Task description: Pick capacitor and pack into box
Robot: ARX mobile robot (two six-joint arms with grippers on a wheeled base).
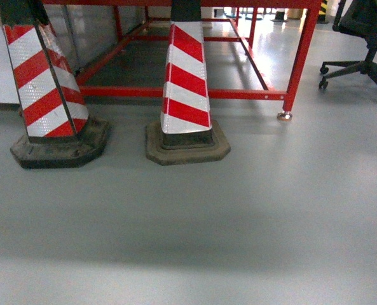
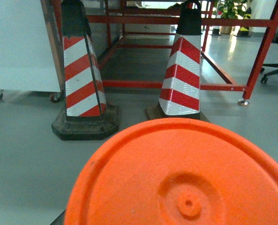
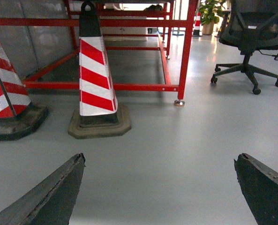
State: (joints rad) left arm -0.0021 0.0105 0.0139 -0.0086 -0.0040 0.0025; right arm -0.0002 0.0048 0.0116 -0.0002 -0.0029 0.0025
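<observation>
Near: right gripper (image 3: 160, 187) fingers spread wide apart, nothing between them, grey floor (image 3: 176, 140) below. Left wrist view is mostly filled by an orange round disc (image 2: 185, 178) close to the lens; left gripper holding this disc, the capacitor. Further out, two red-white striped cones: left cone (image 1: 48, 89) and right cone (image 1: 187, 89) on dark bases. Behind them a red metal frame (image 1: 299, 57). Far right, black office chair (image 1: 366, 38). Box not in view.
</observation>
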